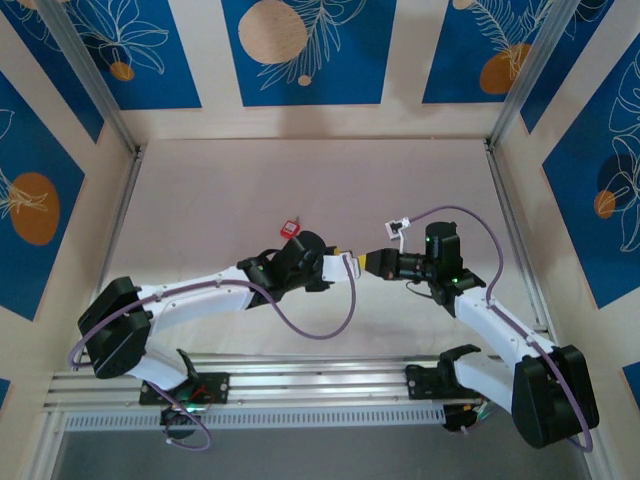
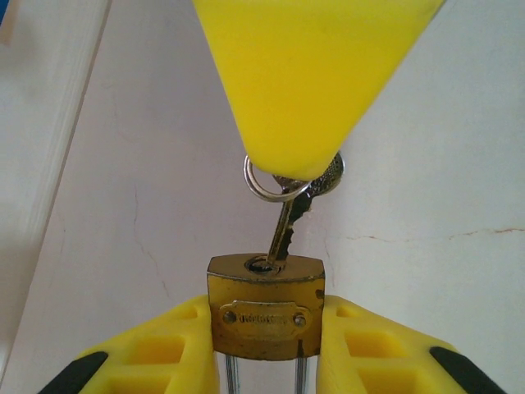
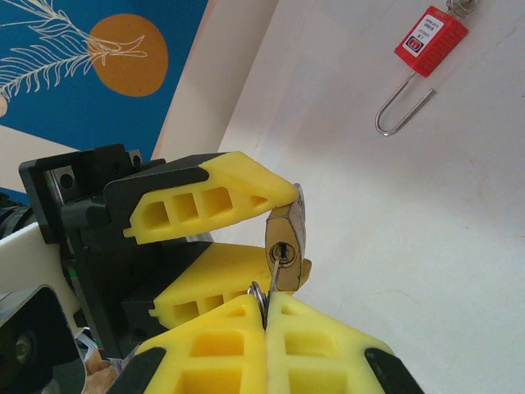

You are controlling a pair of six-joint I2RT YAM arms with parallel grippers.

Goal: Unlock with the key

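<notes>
The step in hand is getting the key into the lock. The left claw (image 1: 347,265) grips the brass padlock (image 2: 265,305) by its sides, one yellow finger on each flank, keyhole end facing the other arm. The right claw (image 3: 267,305) is closed on the head of the key (image 2: 287,226), with the key ring (image 2: 264,180) pinched in beside it.

The two claws meet in the air over the middle of the table (image 1: 250,180), a little toward its near edge. From the left wrist, the key's tip sits at the keyhole, but most of the blade is outside and leans to one side instead of lining up with the lock body. How deep the tip has gone is not clear.

The next move likely calls for squaring the blade to the keyway, pushing it fully home, then twisting the right wrist while the left claw holds the body firm. Pushing at this tilt could jam the key or swivel it in the pads.

A red padlock (image 3: 429,41) lies on the table toward the far side, apart from both claws.
</notes>
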